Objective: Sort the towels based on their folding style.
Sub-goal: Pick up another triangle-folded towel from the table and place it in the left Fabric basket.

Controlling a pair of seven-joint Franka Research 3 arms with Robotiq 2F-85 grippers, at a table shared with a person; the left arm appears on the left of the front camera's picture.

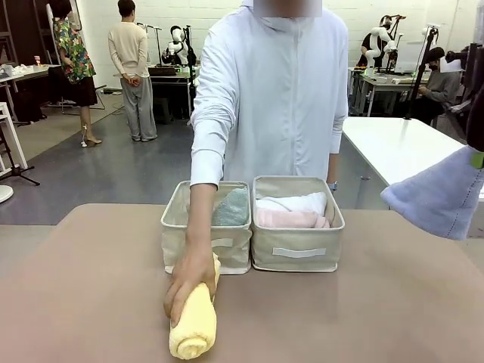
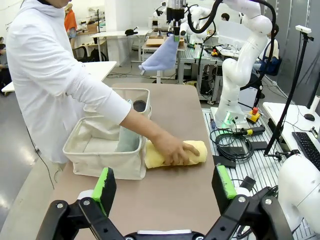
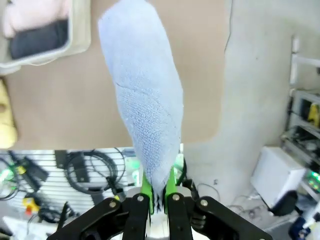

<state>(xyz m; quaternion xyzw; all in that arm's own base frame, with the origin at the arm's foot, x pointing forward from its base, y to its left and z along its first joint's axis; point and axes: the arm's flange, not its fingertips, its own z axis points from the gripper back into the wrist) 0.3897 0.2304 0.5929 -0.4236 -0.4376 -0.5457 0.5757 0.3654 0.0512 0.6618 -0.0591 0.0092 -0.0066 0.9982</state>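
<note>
- The right gripper (image 3: 158, 189) is clenched on the narrow end of the light-blue cone-shaped terry towel (image 1: 442, 193), which hangs in the air off to the right of the bins, clear of the brown surface (image 1: 378, 318).
- With only a pinch at that one end, I'd worry about the cloth slipping out or the cone coming loose if the arm swings.
- The person's hand (image 1: 190, 283) rests on the yellow rolled terry towel (image 1: 194, 325), which lies on the surface just in front of the left beige fabric bin (image 1: 181, 246). Their arm (image 1: 203, 204) reaches over that bin.
- By shape, I judge the blue cone belongs in that left bin, so bringing it over now could knock the arm.
- The left gripper (image 2: 165, 187) hovers released and empty over the near end of the surface. Going for the yellow roll now risks nipping the hand.
- The left bin holds the sage-green cone-shaped towel (image 1: 231, 208).
- The right beige fabric bin (image 1: 297, 257) holds the white rolled towel (image 1: 295, 203), the pink rolled towel (image 1: 287, 219) and, beside the pink one, the dark grey rolled towel (image 3: 37, 40).
</note>
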